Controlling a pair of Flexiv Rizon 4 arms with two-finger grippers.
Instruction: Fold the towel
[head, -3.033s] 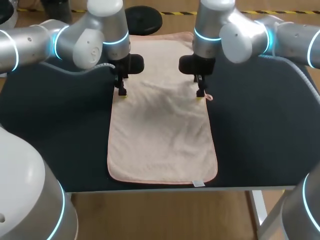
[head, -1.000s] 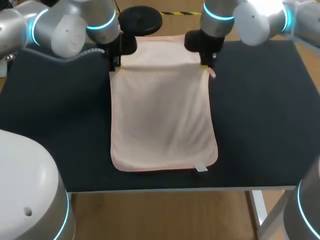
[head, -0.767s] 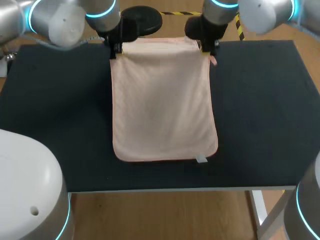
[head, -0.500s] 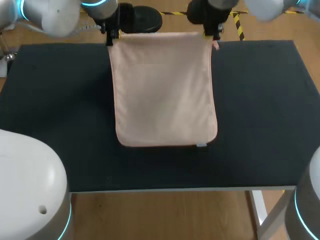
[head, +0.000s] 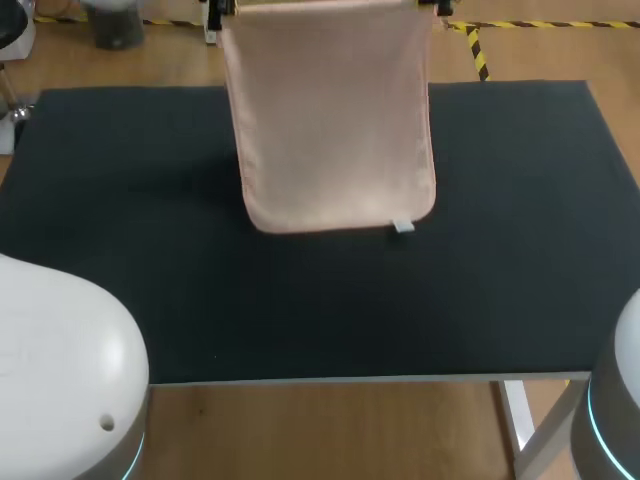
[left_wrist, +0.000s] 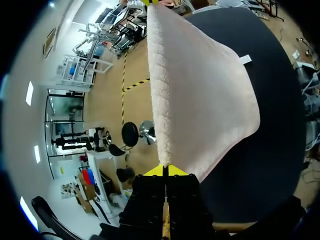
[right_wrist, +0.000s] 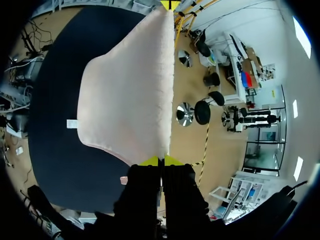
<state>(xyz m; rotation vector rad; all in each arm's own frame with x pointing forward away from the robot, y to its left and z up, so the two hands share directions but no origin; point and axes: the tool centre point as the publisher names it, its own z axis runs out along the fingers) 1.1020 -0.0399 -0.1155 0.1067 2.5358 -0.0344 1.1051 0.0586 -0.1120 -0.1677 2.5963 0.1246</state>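
We look down on a table (head: 520, 250) with a matte black top spanning 9 to 3 o'clock. Its pale front edge (head: 330, 380) runs near 6 o'clock, with a white leg (head: 517, 415) below it at 5 o'clock.

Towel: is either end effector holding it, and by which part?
Both. The left end effector and the right end effector each pinch the middle of one long side of the towel, which hangs spread between them.

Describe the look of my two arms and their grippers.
Both arms are smooth, rounded pale grey shells: the left arm and right arm each carry a glowing cyan ring at a joint. The left gripper and right gripper are boxy black blocks ending in small bright yellow tips.
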